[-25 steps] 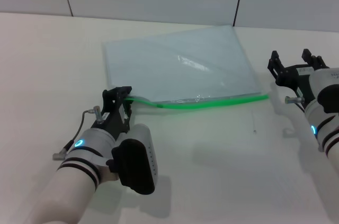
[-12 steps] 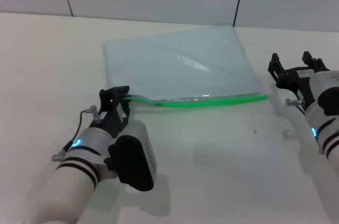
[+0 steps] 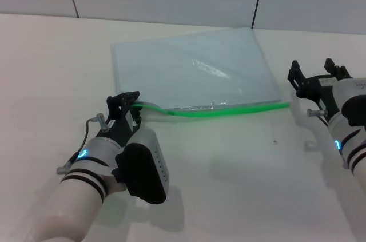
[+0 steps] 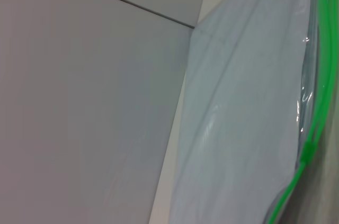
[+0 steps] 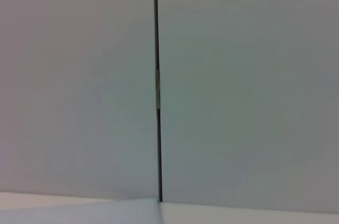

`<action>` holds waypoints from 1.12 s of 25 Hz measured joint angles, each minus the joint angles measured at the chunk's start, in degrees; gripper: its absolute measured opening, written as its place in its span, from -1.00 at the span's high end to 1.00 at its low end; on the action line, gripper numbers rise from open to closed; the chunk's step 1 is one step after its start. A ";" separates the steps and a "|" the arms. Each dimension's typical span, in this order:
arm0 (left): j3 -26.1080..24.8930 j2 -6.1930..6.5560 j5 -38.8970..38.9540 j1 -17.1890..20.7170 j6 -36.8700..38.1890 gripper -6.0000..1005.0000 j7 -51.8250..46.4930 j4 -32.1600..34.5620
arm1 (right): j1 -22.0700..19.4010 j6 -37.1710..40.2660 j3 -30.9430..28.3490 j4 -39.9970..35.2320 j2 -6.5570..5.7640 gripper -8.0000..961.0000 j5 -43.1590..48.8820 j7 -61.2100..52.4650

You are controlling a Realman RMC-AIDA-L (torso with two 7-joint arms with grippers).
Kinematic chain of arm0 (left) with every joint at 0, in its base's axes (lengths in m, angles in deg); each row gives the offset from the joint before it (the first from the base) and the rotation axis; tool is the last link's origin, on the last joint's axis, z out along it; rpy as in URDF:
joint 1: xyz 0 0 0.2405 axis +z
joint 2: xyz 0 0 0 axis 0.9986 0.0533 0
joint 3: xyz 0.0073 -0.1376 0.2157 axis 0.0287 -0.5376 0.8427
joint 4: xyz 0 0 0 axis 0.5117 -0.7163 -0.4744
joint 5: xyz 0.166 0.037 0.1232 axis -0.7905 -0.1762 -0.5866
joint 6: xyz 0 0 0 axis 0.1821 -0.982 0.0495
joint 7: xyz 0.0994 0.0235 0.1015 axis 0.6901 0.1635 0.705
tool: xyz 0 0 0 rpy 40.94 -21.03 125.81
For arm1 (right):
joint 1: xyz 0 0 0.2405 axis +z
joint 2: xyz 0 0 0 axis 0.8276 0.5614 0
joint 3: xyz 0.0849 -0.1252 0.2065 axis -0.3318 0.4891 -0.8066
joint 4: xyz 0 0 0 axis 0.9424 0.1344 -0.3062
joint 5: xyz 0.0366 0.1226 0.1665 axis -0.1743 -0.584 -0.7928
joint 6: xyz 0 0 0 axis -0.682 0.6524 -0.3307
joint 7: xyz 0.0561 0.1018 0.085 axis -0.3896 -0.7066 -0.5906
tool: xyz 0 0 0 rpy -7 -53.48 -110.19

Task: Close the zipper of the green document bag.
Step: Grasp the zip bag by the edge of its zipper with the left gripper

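Gripping the zipper point(image 3: 223, 109) end — left gripper point(image 3: 127, 104) closed.

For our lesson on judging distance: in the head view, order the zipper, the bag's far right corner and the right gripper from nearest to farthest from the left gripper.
1. Zipper, its near end at the left gripper.
2. Bag's far right corner, toward the wall.
3. Right gripper, across the table on the right.

Translucent green document bag point(image 3: 191, 70) lies flat, zipper point(image 3: 229, 108) along near edge.

Doc bag point(image 3: 194, 73) translucent pale blue-green; zipper point(image 3: 229, 109) bright green; grippers black, prob. matte; table point(image 3: 46, 64) cream.
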 joint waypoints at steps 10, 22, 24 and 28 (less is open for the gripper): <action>-0.16 -0.13 2.98 -0.66 -0.35 0.50 -1.74 -0.39 | -0.02 0.48 0.56 -0.41 0.00 -0.57 0.48 0.02; 0.23 -0.27 3.63 -1.37 -0.44 0.38 -1.18 -0.54 | 0.09 0.63 1.19 -0.80 0.00 -0.56 0.53 0.09; 0.14 -0.30 3.66 -1.41 -0.42 0.36 -1.14 -0.86 | 0.05 0.63 1.19 -0.82 0.00 -0.56 0.53 0.09; -0.08 -0.36 3.76 -1.44 -0.45 0.31 -1.13 -1.08 | 0.04 0.63 1.23 -0.82 0.00 -0.56 0.53 0.09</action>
